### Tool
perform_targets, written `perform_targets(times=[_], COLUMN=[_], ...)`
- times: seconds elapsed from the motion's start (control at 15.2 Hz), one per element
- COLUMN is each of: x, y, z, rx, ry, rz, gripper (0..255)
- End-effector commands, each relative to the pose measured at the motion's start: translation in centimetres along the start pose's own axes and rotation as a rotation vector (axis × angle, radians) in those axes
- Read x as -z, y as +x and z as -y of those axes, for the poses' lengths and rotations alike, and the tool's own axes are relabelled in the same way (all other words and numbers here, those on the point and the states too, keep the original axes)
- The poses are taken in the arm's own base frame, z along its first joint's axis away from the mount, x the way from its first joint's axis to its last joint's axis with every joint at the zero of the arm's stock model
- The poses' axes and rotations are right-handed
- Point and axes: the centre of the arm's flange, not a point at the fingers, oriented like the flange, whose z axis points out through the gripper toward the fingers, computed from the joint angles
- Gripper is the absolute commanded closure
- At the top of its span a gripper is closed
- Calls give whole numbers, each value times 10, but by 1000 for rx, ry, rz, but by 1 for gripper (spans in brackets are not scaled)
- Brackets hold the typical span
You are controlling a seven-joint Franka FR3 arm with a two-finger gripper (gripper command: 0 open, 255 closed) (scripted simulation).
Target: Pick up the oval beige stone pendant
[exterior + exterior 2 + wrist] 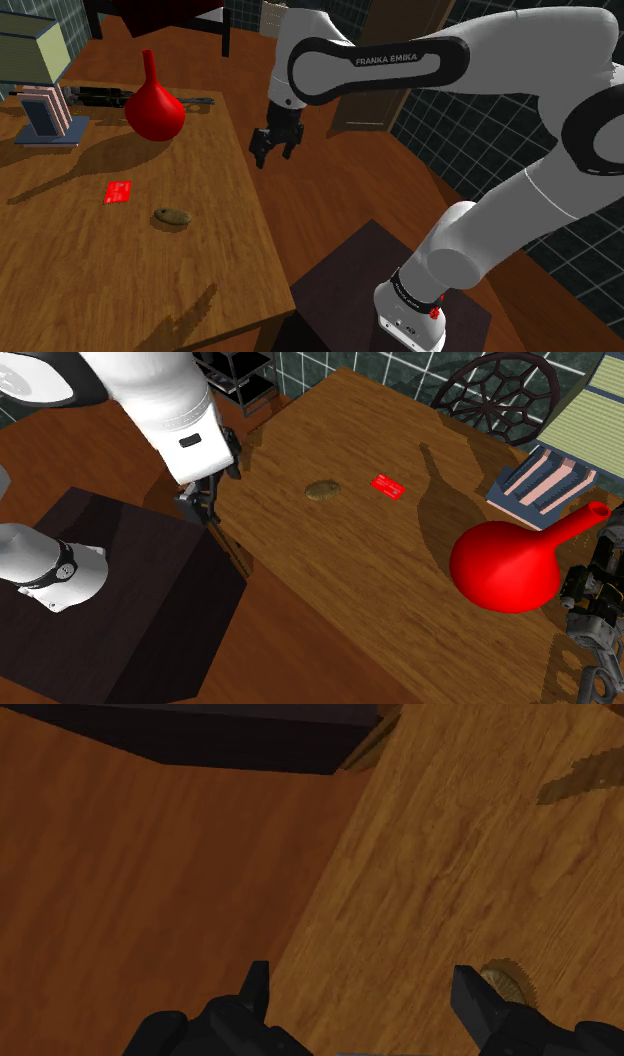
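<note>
The gripper [272, 145] is spread open, nothing held; best shifted toward shoulder view's 8 o'clock, centred over the oval pendant [172, 216], then lowered.

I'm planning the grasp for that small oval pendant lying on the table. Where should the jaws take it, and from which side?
Come straight down from above and close across the middle of the pendant, over its shorter width. It lies flat and low on the wooden table, so its sides offer little to hold. The narrow span likely fits the gripper, whose jaws stand open.
</note>
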Motion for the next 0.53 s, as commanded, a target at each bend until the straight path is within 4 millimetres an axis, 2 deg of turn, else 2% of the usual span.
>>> perform_targets(times=[0.0, 0.46], x=[-17, -69], y=[13, 60], z=[20, 86], rx=[8, 37], ry=[-6, -29], rz=[3, 14], gripper=[0, 0])
